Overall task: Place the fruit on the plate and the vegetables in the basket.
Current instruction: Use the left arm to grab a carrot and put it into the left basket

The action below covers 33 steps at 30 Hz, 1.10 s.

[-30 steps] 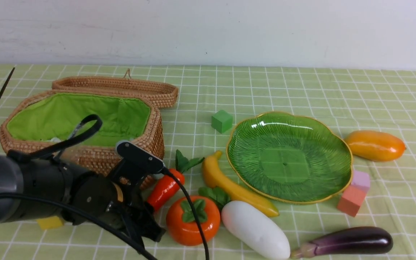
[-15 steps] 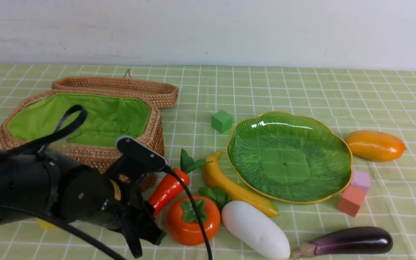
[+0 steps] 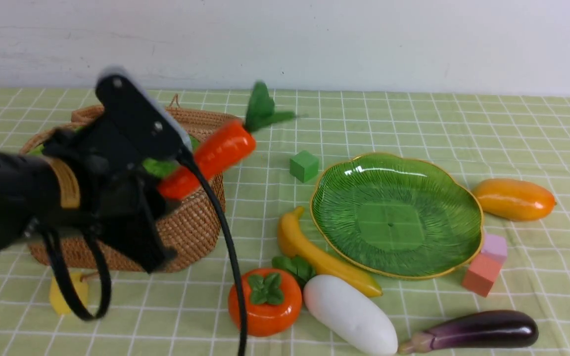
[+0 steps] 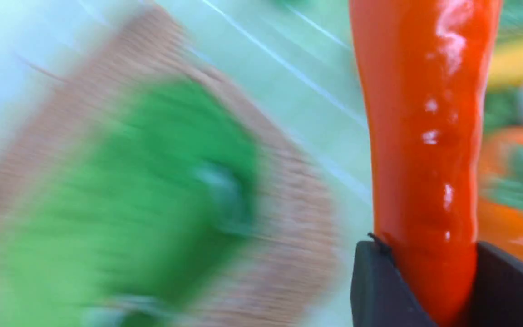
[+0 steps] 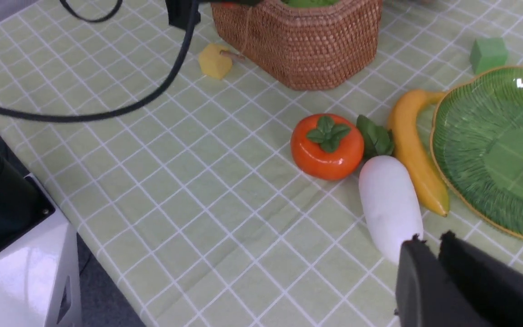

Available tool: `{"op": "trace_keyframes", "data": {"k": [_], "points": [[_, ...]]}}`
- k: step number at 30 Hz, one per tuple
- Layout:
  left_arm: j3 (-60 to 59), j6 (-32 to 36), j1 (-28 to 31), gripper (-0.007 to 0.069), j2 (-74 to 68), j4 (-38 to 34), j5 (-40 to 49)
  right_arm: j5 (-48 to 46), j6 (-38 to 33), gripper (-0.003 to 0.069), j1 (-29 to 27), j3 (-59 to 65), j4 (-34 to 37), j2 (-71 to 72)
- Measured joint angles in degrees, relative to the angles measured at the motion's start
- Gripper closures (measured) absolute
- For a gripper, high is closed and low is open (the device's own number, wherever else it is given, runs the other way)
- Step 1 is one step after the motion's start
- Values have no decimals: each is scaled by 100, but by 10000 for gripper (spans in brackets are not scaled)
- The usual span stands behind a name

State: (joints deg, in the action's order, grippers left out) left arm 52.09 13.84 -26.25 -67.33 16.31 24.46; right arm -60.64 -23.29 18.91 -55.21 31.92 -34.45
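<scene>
Carrot [image 3: 211,155] is off the cloth now. My left gripper [image 4: 427,277] clamps its tip, holding it over the basket's [image 3: 191,227] 3 o'clock rim, leaves pointing to 2 o'clock. Drop looks next. Right gripper [image 5: 429,247] nearly closed, empty.

Red-orange carrot [image 3: 215,153] hung tilted, leaves up, clamped in the left pincer [image 4: 429,281] over the green-lined wicker basket [image 3: 191,227], while banana [image 3: 309,252], persimmon [image 3: 265,309], radish [image 3: 352,314], eggplant [image 3: 478,330] and mango [image 3: 512,199] lay on the bench around the green plate [image 3: 396,217].
</scene>
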Motion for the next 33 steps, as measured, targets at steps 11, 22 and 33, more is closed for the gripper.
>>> {"op": "trace_keyframes", "data": {"k": [11,22,33], "points": [[1220,2192,1565,390,-1615,309,238,1454,-278,580,0,-5,-321,0],[1352,3109,1729,390,-2190,1210,67,1389,-294,574,0,-5,-272,0],[1363,2579,1729,129,-2179,1443,64,1395,-299,573,0,-5,-272,0]]}}
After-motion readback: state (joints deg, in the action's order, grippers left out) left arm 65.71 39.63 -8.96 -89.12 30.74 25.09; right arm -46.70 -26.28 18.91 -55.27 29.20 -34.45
